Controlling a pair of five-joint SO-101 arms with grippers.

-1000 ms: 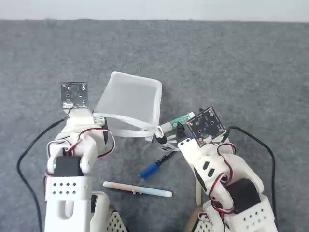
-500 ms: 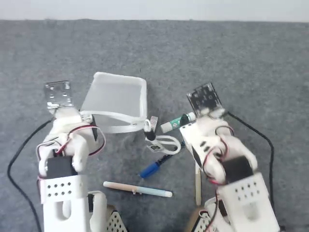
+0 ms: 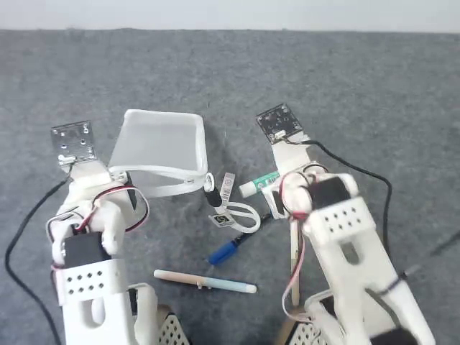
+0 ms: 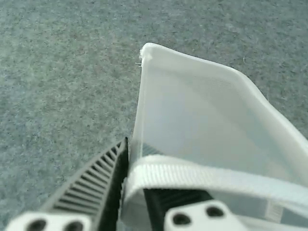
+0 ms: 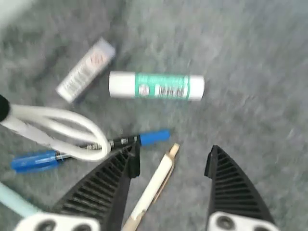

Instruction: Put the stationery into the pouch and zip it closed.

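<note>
My left gripper (image 3: 121, 177) is shut on the rim of the white translucent pouch (image 3: 162, 144), which stands open; up close the pouch (image 4: 202, 120) and its woven zip band sit between the left gripper (image 4: 139, 163) jaws. My right gripper (image 5: 173, 151) hangs open over the loose stationery, above a cream pen (image 5: 151, 190). Just beyond lie a green and white glue stick (image 5: 156, 86), a blue pen (image 5: 86, 149), a small pale tube (image 5: 85, 70) and the pouch's white loop strap (image 5: 57, 132). From above, the right gripper (image 3: 277, 198) sits beside the glue stick (image 3: 259, 185).
A blue pen (image 3: 231, 246) and a long pale blue and cream pen (image 3: 205, 282) lie on the grey carpet between the arm bases. The cream pen (image 3: 293, 262) is partly under the right arm. Open carpet stretches behind the pouch and to the far right.
The left arm has dragged the pouch leftward. The right gripper has left the zip end, come down and swung toward the glue stick.
</note>
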